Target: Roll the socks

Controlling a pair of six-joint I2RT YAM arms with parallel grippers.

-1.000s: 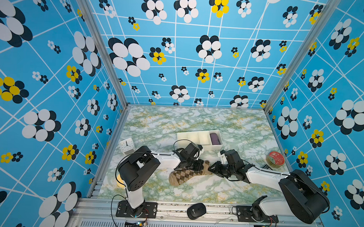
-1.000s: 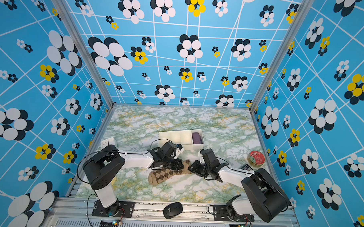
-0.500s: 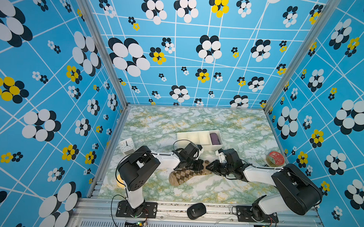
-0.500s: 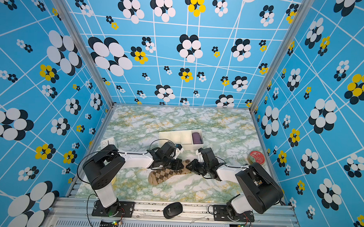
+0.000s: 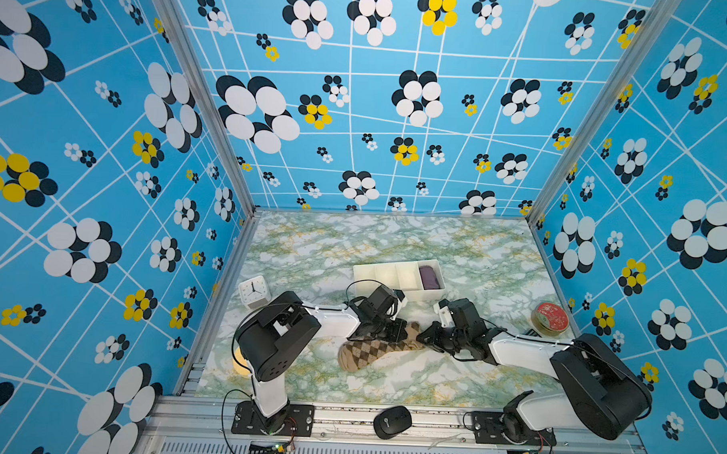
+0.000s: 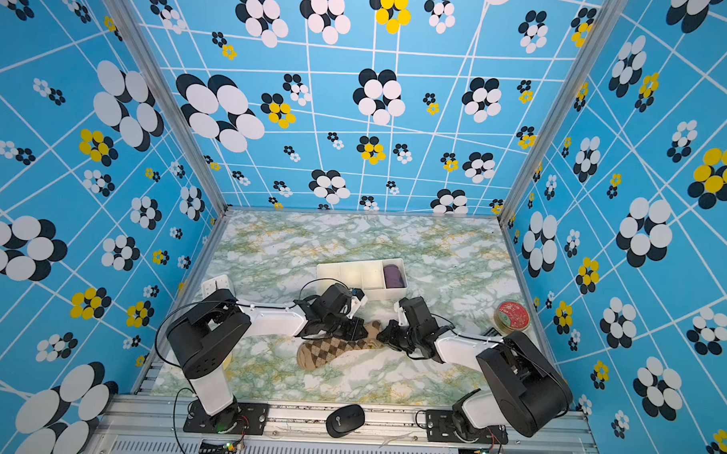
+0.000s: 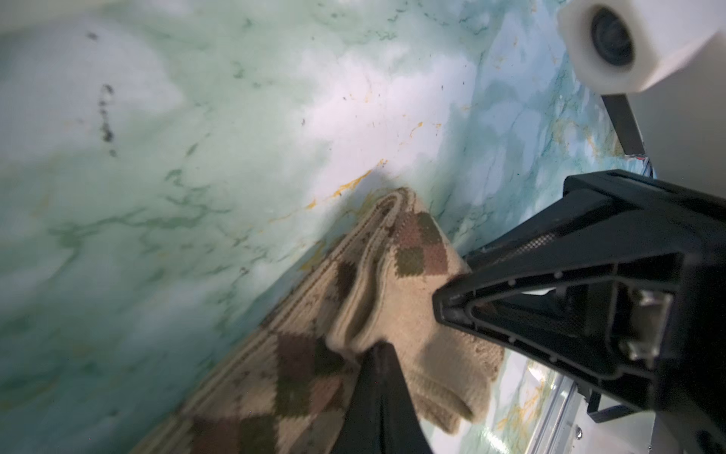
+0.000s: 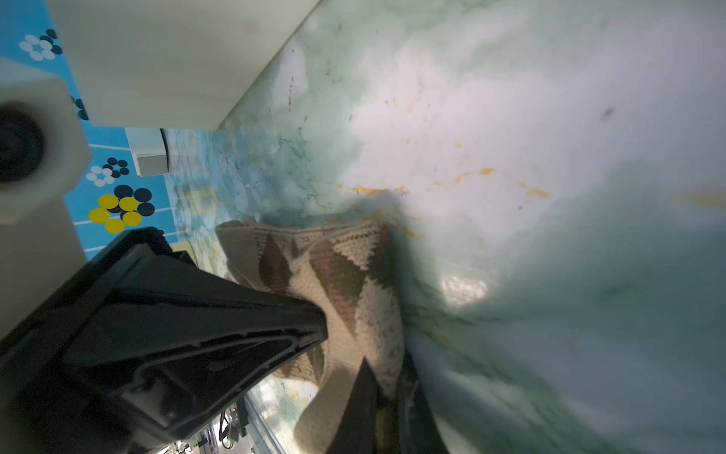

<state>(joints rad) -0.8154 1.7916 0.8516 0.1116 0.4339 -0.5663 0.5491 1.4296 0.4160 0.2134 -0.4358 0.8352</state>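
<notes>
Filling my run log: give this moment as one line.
left tool: shut on socks | right tool: shut on socks | socks: on table

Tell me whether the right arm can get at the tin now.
Probably not yet: the right gripper is shut on the socks. Otherwise no object stands between it and the tin.

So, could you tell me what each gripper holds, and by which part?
Both hold the socks: the left gripper and the right gripper each pinch fabric at the end nearer the white tray.
</notes>
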